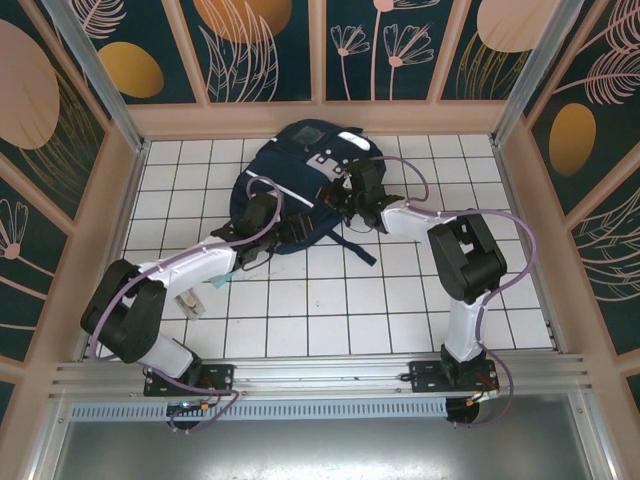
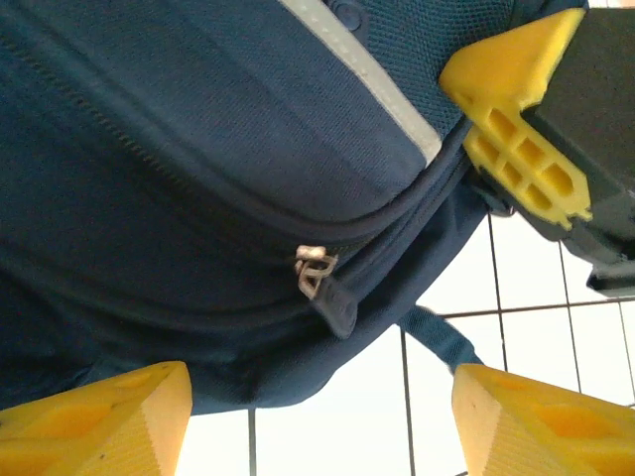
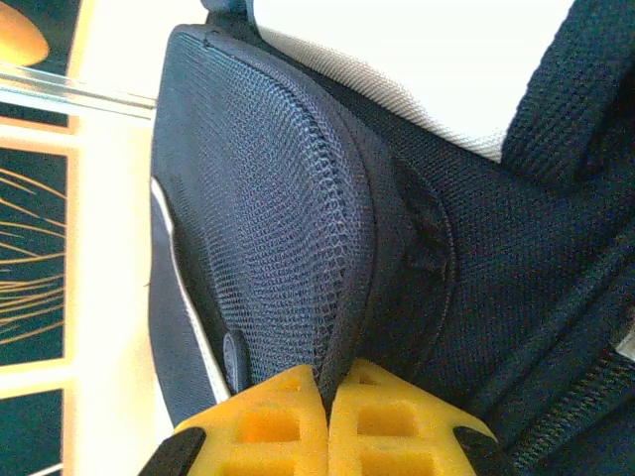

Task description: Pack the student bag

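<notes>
A tabletop (image 1: 330, 310) of white square tiles with dark grout lines is seen, bordered on the left, right and far sides by a pale wooden rim (image 1: 320, 118). The student bag (image 1: 300, 185) is laid directly on it at the far middle, its navy fabric spread over several tiles, and one dark strap (image 1: 357, 247) is trailed from it across the tiles toward the near right. A small pale item (image 1: 193, 300), too small to be identified, is laid on the tiles at the near left, apart from the bag.
</notes>
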`<state>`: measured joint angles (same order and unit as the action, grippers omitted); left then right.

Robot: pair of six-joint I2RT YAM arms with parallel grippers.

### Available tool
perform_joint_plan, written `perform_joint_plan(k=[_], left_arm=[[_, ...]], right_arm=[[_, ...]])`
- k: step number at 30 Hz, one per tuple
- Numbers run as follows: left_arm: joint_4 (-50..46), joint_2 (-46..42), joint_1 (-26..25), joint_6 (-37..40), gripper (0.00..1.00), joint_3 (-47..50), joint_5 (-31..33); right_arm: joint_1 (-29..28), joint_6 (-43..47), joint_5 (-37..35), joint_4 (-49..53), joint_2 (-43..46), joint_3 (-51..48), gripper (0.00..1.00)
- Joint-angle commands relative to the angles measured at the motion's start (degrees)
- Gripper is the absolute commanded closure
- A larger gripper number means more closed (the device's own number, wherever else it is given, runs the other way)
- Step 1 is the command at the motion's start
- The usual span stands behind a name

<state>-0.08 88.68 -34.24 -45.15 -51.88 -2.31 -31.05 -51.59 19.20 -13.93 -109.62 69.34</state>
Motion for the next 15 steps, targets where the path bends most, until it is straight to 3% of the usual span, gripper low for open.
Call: perform_joint_plan(k=[1,5,9,15], left_arm=[[-1.73,2.38,-0.41,0.73,0.30,-2.49,3.98],[-3.63,5.75,-0.46,1.90,0.33,-5.50,8.46],[-4.16,7.29,-0.39,2.95,0.54,-5.97,12.42],[-4.11,8.25,-0.40,4.17,0.80,-7.32,11.78]], right_arm=[[-1.61,-2.46,2.03,-9.00,4.90,-0.52,1.00],[-2.70,-2.88,1.89,-8.95,6.48,-1.12,1.00],[-2.72,-3.95,2.70,-10.48,7.73,-2.82,1.00],[-2.23,-2.15,1.51,-9.05,8.72,-3.69,1.00]])
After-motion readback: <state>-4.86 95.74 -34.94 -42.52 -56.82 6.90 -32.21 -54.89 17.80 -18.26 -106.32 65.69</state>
